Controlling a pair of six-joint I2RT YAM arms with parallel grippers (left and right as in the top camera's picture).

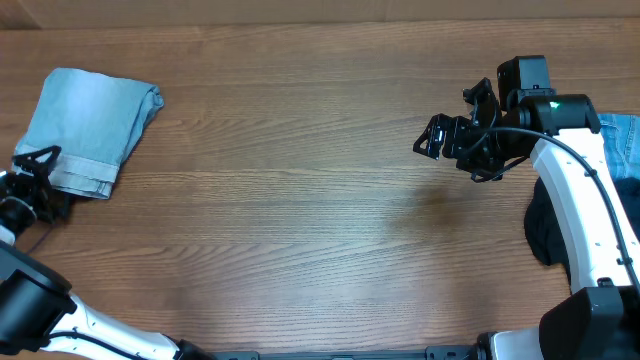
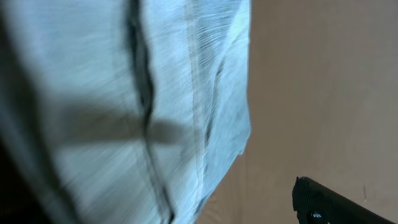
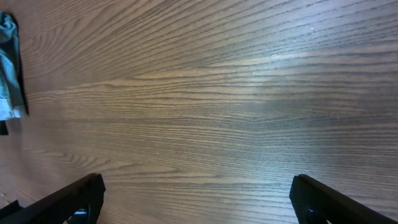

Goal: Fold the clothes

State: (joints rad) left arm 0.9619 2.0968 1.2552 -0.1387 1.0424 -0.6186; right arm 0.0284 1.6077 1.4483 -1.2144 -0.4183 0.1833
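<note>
A folded light blue garment (image 1: pixel 90 125) lies at the table's far left. My left gripper (image 1: pixel 35 178) is at its near left corner, low over the cloth. In the blurred left wrist view the light blue garment (image 2: pixel 112 93) fills the left side; the left gripper (image 2: pixel 161 208) looks open, with one black finger at the bottom right over bare wood. My right gripper (image 1: pixel 447 140) is open and empty above bare wood at the right. Its two fingers stand wide apart in the right wrist view (image 3: pixel 196 199).
A blue denim garment (image 1: pixel 622 140) and a dark garment (image 1: pixel 545 232) lie at the right edge beside the right arm. A strip of blue cloth (image 3: pixel 7 68) shows at the left edge of the right wrist view. The wooden table (image 1: pixel 300 200) spans the middle.
</note>
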